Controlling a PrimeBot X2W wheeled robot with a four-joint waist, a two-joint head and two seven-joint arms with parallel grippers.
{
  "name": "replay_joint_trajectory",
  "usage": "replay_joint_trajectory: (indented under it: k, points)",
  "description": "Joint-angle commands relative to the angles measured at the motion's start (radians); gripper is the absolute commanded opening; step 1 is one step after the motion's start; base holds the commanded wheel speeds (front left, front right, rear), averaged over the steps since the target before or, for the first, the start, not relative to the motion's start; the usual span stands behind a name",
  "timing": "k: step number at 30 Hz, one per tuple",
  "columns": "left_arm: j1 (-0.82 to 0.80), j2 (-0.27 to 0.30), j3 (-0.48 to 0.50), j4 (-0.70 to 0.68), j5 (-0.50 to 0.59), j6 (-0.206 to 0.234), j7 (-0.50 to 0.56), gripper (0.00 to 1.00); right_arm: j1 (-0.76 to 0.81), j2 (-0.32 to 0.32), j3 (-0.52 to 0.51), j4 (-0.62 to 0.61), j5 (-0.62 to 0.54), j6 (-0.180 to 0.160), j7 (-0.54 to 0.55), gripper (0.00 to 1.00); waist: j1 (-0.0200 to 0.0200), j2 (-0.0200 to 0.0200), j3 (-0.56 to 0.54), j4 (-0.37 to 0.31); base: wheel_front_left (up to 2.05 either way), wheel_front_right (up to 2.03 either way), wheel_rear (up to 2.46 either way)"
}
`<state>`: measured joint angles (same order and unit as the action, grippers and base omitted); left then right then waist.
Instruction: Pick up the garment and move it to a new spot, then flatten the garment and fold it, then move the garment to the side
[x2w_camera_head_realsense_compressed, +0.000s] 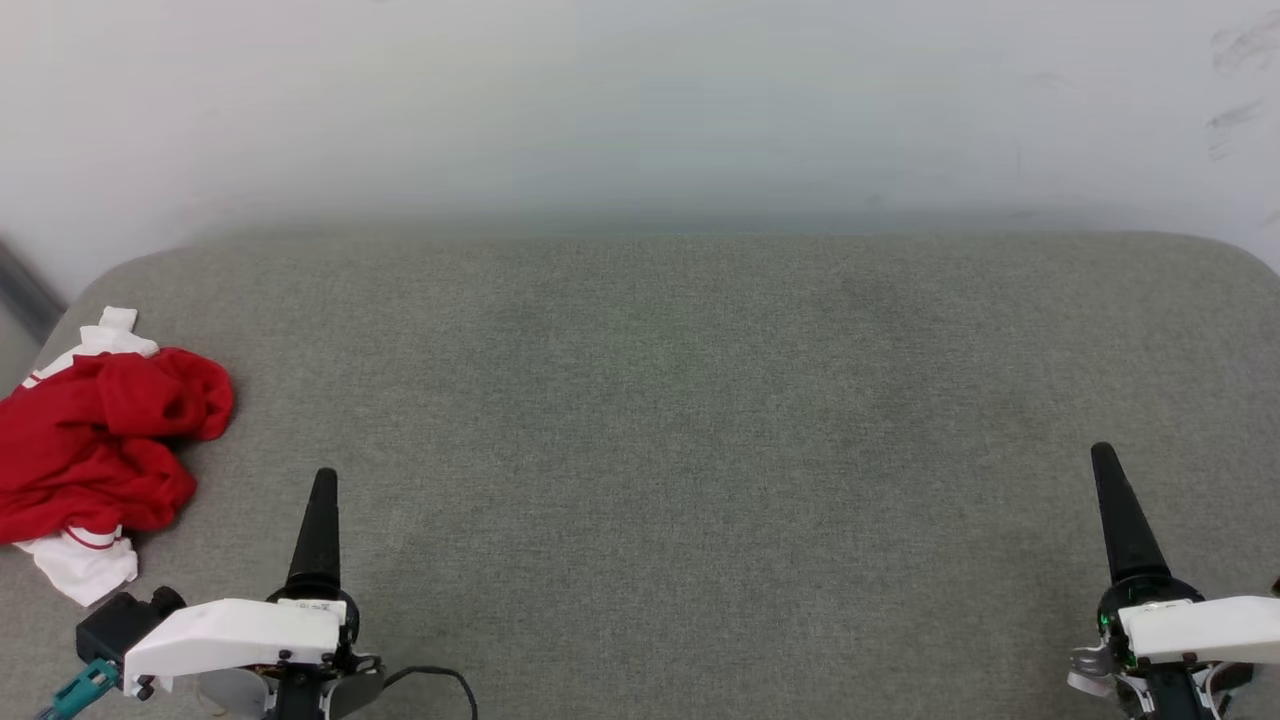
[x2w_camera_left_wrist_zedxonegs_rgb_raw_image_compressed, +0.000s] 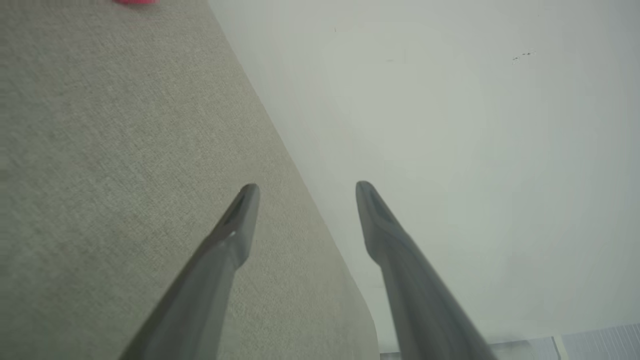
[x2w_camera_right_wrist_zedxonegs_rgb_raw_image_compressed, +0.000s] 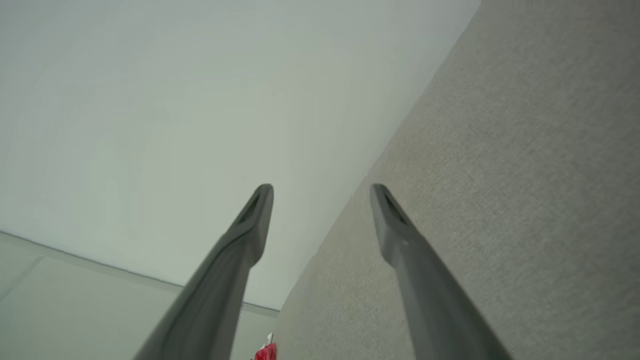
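Both my left gripper (x2w_camera_head_realsense_compressed: 322, 485) and right gripper (x2w_camera_right_wrist_zedxonegs_rgb_raw_image_compressed: 321, 192) sit empty, jaws spread, so I'd swing left onto the garment (x2w_camera_head_realsense_compressed: 95, 440) heap, pinching deep into red cloth.

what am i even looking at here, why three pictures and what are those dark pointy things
This is a two-armed robot seen through its own cameras. The wide picture comes from a camera on its head, looking down at a grey padded surface with a pale wall behind it. The dark pointy things are its gripper fingers: the left gripper shows at lower left, the right gripper at lower right.

The other two pictures come from cameras on the wrists, each looking along that arm's own two fingers. In the left wrist view, the left gripper stands open with nothing between its fingers; the same goes for the right gripper in its wrist view.

On the surface lies one thing: a crumpled red garment with white parts, near the left edge. Nothing is held yet.
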<state>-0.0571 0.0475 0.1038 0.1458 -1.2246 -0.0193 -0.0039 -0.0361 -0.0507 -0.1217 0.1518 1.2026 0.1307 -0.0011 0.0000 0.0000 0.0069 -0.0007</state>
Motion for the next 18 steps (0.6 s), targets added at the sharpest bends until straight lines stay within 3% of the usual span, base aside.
replay_joint_trajectory:
  k: [1, 18]
  points:
    - [-0.004, 0.003, -0.008, -0.028, 0.052, 0.011, -0.011, 1.0, -0.007, -0.001, 0.003, -0.032, -0.052, 0.0, -0.012, 1.0, 0.0, 0.0, 0.0, 0.0, 0.0, 0.0, 0.0]
    - [0.026, 0.003, -0.071, -0.055, 0.366, 0.074, -0.069, 1.0, 0.035, -0.001, 0.037, -0.059, -0.378, 0.0, -0.07, 1.0, 0.0, 0.0, 0.001, 0.002, 0.0, 0.0, 0.0]
